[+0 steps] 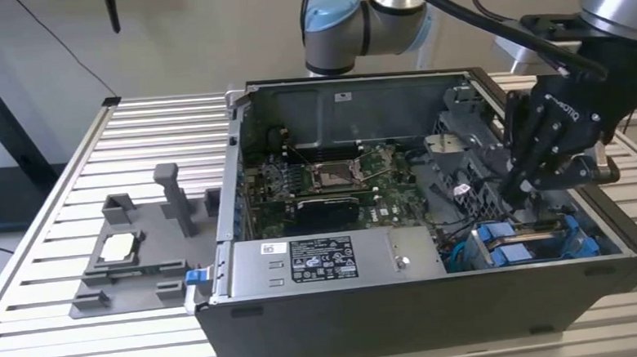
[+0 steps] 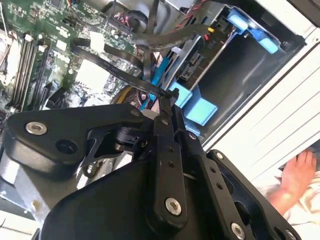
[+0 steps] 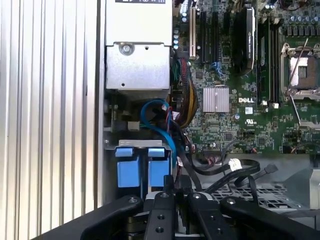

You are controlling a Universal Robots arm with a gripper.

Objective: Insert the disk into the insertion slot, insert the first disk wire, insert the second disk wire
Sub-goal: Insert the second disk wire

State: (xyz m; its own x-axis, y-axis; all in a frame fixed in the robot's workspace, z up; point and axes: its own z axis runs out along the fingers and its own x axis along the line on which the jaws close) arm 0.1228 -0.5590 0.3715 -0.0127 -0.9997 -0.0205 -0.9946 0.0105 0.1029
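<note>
Black gripper [image 1: 524, 190], fingers closed on a thin black wire [image 2: 125, 75], hovers over seated blue-framed disk [image 1: 530, 245]; plugging wire looks underway.

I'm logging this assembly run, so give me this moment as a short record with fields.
setting: open computer case on a slatted table
arm: end effector is inside the case, at the exterior view's right
disk: disk in its blue frame sits in the case corner below the end effector
nearest: black cables run beside the end effector tip
outside case: grey fixture on the table
</note>
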